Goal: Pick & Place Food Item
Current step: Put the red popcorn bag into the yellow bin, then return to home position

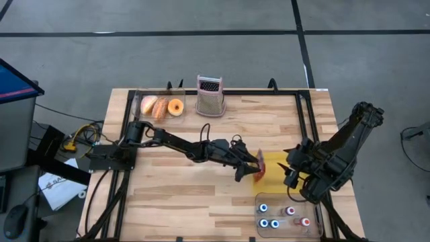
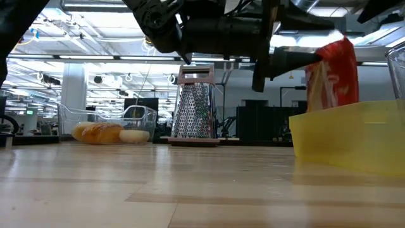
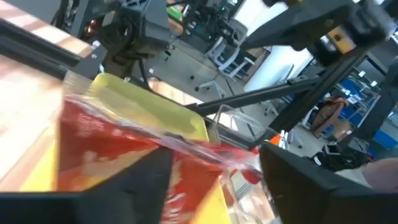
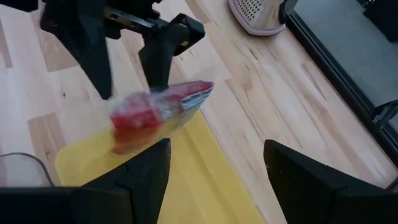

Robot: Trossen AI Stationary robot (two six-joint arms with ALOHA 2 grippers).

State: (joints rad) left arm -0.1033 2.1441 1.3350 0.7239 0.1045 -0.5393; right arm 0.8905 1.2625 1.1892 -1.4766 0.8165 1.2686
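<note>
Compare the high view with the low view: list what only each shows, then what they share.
Only the high view: the whole table, the right gripper open beside the tray, and a clear box of small bottles near it.
Only the low view: the room behind the table, with its ceiling lights.
Both: the left gripper releasing the red packet over the yellow tray, the grater, and the bin of pastries.

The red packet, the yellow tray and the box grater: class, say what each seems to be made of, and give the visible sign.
The red packet, being released by the left gripper, looks like thin glossy plastic film: it crinkles and glints. The yellow tray seems matte moulded plastic, uniformly coloured with a raised rim. The box grater appears to be perforated shiny metal, probably steel, with a pinkish, likely plastic, base and handle.
</note>
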